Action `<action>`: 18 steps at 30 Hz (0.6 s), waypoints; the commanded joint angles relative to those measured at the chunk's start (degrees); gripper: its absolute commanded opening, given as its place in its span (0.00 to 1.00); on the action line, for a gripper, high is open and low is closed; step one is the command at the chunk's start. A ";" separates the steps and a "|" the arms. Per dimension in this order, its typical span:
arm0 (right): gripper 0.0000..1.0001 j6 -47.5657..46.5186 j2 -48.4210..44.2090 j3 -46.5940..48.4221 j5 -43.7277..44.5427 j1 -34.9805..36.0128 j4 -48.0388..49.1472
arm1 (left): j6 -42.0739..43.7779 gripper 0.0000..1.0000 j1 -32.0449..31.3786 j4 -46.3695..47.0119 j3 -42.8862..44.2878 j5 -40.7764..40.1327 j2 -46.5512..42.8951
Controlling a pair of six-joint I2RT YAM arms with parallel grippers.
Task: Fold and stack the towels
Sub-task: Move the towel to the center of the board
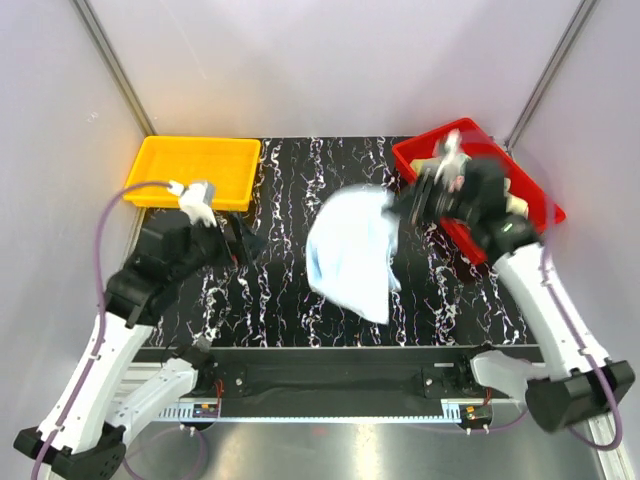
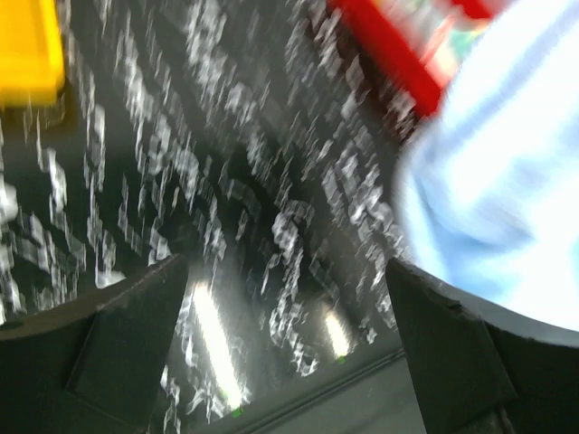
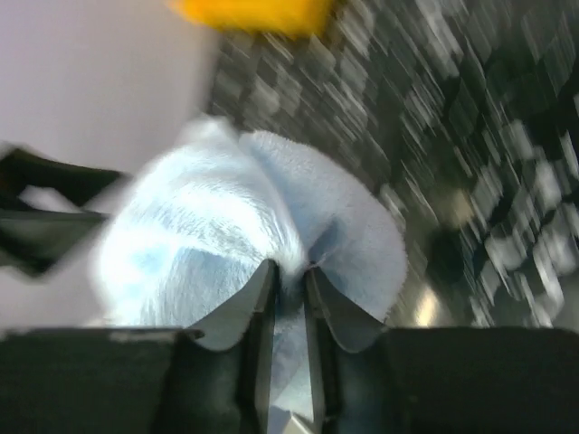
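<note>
- The step in hand is judged to be an early 1: 1 light blue towel (image 1: 350, 255) is held up over the middle of the table (image 1: 280, 300), ready to be spread and folded.
- The towel is pinched at a bunched edge by the right gripper (image 1: 402, 207). In the right wrist view its 2 fingers (image 3: 242, 316) are seen clenched on the cloth, which puffs out past them.
- From that grip the towel hangs down toward 6 o'clock. Whether its low corner touches the table cannot be told, as the cloth is blurred.
- The left gripper (image 1: 245, 240) is found at 9 o'clock of the towel, apart from it. Its fingers are spread wide and nothing is held.
- For the next move, it is judged that the towel must be laid flat in the middle. A free corner could then be taken by the left gripper and pulled straight.
- A red bin (image 1: 412, 158) is seen at 2 o'clock on the table, just behind the right gripper. What lies in it is too blurred to be named.
- A yellow tray (image 1: 200, 141) is seen at 10 o'clock, well apart from the towel.
- The red bin's wall could be bumped by the right arm, and a bunched towel may land crumpled.
</note>
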 commanded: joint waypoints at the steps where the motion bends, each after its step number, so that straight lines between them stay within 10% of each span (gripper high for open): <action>1: 0.27 0.60 -2.22 -27.80 8.44 0.82 -0.82 | -3.26 0.96 0.28 -2.00 -8.90 -1.78 -0.52; 7: 0.49 -0.81 1.91 -29.34 20.50 0.91 -7.85 | -6.51 0.94 0.28 3.54 -17.61 1.82 1.85; 18: 0.53 -3.27 5.78 -27.30 18.76 4.59 -9.45 | -8.26 0.87 -2.52 10.74 -22.53 6.39 6.86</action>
